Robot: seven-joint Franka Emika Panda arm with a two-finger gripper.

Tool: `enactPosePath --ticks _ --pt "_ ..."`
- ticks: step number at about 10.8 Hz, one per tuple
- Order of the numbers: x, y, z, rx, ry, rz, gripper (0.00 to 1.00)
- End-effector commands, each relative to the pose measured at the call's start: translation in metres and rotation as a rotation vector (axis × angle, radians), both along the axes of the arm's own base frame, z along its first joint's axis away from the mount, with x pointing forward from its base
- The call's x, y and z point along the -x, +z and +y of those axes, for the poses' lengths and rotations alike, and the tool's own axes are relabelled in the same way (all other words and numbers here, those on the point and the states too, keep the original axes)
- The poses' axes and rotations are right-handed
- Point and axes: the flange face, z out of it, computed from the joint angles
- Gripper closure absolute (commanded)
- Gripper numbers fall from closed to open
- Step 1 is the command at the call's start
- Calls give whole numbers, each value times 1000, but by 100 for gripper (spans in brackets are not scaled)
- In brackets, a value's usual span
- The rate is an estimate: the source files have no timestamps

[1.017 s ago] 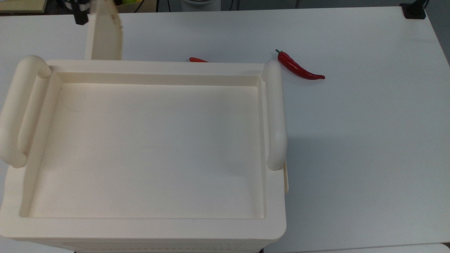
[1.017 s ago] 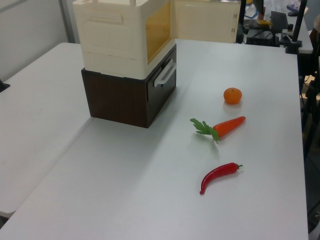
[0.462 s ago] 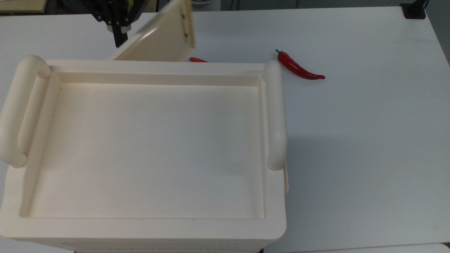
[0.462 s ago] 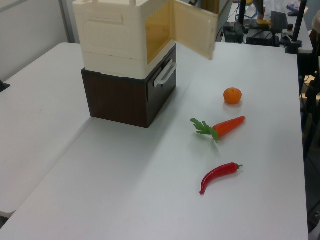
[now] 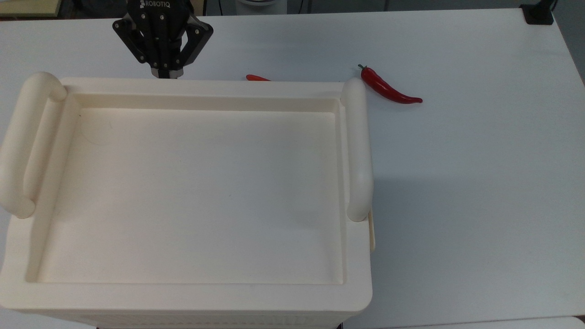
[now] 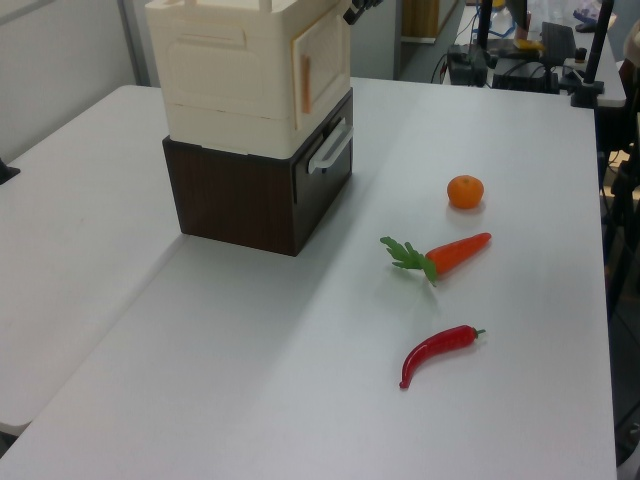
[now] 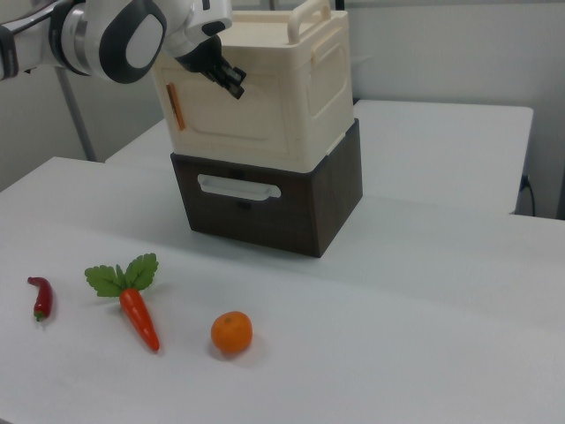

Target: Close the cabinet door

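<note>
Sitting flush at upper left, the thin, stiff cream plastic cabinet door is looking light enough for a nudge at its free edge, where the black end effector is pressing, fingers shut.

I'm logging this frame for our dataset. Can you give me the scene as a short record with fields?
door: thin flat cream plastic cabinet door lies flush against the front, shut
cabinet: large cream plastic cabinet sits on a dark brown drawer unit
gripper: black gripper at the cabinet's upper front edge
table items: red chili pepper, orange carrot with green leaves, small orange fruit
surface: white table
</note>
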Motion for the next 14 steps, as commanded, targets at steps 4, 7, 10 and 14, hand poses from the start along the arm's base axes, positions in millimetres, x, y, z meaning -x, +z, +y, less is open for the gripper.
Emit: enactPosePath --ticks 4,7,10,14 --pt "6 -9 -1 -4 -3 31 100" --pt "17 -26 -1 44 27 164 100" --pt "39 -31 -9 97 119 333 100" --pt "86 -44 -11 164 241 584 100"
